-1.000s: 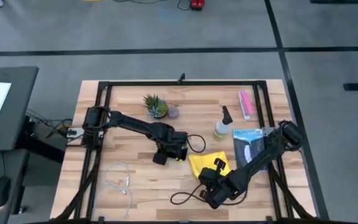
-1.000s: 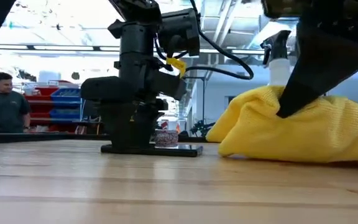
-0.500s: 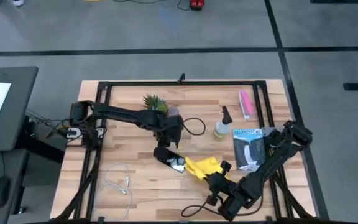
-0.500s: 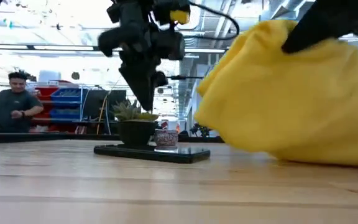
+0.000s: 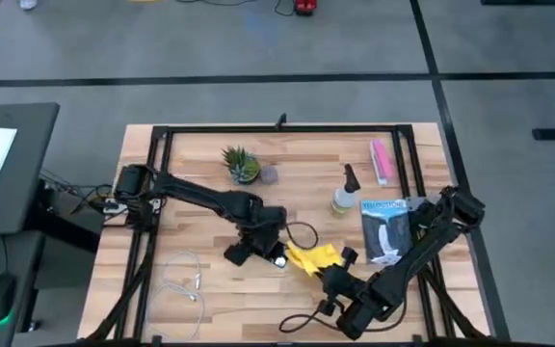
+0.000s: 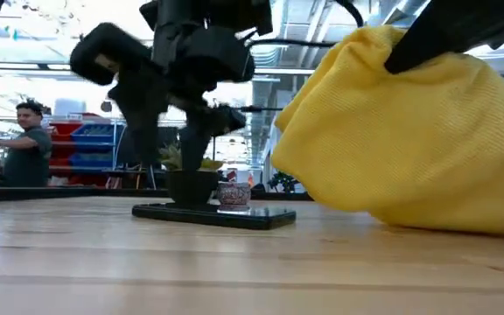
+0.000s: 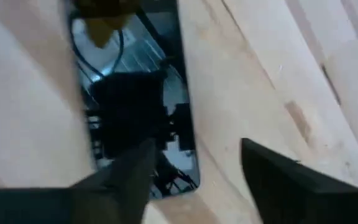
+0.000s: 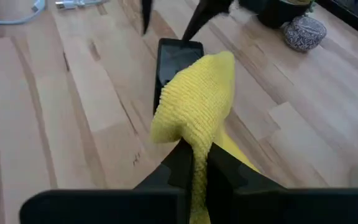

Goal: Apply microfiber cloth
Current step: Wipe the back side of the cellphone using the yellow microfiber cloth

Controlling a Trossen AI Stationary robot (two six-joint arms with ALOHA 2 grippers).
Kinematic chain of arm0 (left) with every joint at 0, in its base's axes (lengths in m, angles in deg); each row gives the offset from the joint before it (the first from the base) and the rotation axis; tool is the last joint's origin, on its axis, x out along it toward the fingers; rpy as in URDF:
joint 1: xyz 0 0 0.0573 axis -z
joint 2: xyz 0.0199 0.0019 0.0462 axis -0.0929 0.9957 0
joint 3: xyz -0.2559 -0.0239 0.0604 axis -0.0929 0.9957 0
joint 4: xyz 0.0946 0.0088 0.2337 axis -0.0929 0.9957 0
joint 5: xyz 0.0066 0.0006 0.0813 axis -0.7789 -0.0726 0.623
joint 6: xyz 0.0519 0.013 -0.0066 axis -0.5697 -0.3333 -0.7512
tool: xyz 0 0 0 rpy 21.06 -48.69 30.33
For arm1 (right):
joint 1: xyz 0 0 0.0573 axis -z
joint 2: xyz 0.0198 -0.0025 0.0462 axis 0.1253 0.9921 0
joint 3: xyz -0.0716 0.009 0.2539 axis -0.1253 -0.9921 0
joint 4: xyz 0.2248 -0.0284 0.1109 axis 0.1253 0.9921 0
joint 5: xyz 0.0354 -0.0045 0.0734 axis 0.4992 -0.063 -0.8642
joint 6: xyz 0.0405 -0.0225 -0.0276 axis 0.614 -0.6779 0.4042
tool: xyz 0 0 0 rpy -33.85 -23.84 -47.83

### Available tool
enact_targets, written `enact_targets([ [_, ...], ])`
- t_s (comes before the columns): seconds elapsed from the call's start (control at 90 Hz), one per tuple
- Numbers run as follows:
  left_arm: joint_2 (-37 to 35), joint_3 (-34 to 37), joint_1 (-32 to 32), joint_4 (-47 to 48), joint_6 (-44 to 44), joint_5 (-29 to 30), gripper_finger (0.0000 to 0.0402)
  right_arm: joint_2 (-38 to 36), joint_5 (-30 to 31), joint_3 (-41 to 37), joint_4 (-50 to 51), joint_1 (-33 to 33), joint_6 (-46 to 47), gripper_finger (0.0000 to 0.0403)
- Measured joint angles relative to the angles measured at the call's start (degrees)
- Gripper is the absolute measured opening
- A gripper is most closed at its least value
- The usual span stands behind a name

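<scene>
The bright yellow microfiber cloth is bunched up and raised at the table's middle near part, with my right gripper shut on it. The black smartphone lies flat on the wood just left of the cloth; it also shows in the low view as the smartphone. My left gripper stands open over the phone's end farthest from the cloth, fingers pointing down. I see no touch between them. My right gripper pinches a gathered fold of the cloth between its two fingers, several layers thick. The fingers come slanting down from the table's near right. The cloth bulges up and forward past the fingertips toward the phone, while its lower part rests on the table.
A small potted plant, a grey stone, a spray bottle, a pink packet and a blue-black package stand farther back and right. A white cable lies near left. A person stands beyond the table.
My right gripper has lifted the cloth off the table into a raised bunch and drawn it a little toward the near edge. My left gripper rose off the phone toward the far edge, then came back down over the phone's left end.
</scene>
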Motion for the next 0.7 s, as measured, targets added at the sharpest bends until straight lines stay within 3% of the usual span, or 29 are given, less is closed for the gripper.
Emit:
enact_targets([
  [0.089,1.65,0.0,0.61,0.6,-0.74,1.85,0.0306,0.0,-0.04,0.0,-0.02,0.0,0.0,0.0013],
  [0.2,1.83,-0.14,1.38,0.46,0.01,5.1,0.0332,0.0,-0.05,0.0,0.0,0.09,-0.04,0.0013],
  [0.389,1.41,-2.25,2.16,1.34,1.83,13.17,0.0336,0.0,-0.1,0.0,0.03,0.75,-0.04,0.0013],
  [0.556,1.46,-2.09,2.37,-0.86,5.77,13.42,0.0337,0.0,-0.27,0.0,0.0,0.78,-0.04,0.0013],
  [0.7,1.46,-1.95,2.2,-1.21,1.18,13.84,0.0337,0.0,-0.31,0.0,-0.04,0.74,-0.04,0.0013],
])
